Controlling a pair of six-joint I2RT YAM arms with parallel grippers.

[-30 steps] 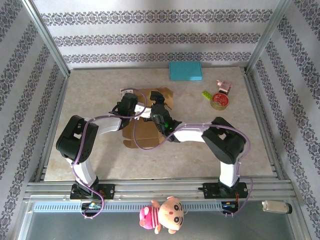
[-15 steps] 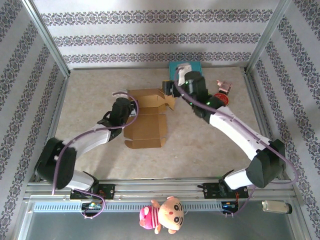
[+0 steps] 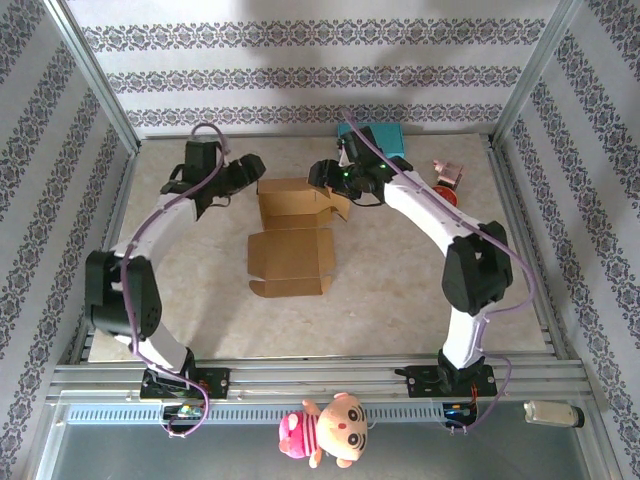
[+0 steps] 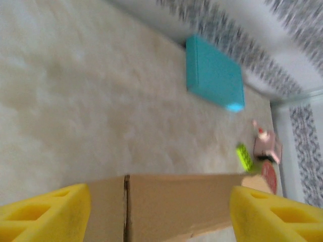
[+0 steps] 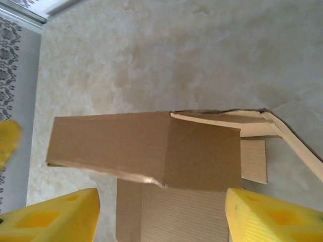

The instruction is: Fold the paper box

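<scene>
1. Roughly mid-frame in the top view: paper box (image 3: 292, 240) of brown cardboard on the beige worktop (image 3: 200, 300), upper part raised into a hollow sleeve, lower part lying flat with small flaps spread.
2. Left end effector (image 3: 252, 182) just left of the raised part, upper left of centre. Yellow fingers (image 4: 45, 212) well apart in the left wrist view, a cardboard edge stretching between them; cannot tell whether touching.
3. Right end effector (image 3: 318, 180) at the raised part's upper right corner. In the right wrist view, pads (image 5: 55, 217) spread wide at the lower corners of the frame, the sleeve lying beyond them, nothing clamped.
4. Teal flat box (image 3: 388, 142) at the upper edge of the worktop, right of centre, partly behind the right arm (image 3: 440, 215).
5. Small pink item (image 3: 447, 173) toward the upper right, well apart from the paper box.
6. At the right of the left wrist view: green block (image 4: 244, 156) and a roll of tape (image 4: 271, 177), both near the pink item.
7. Plush doll (image 3: 325, 432) at bottom centre, below the rail, off the worktop.
</scene>
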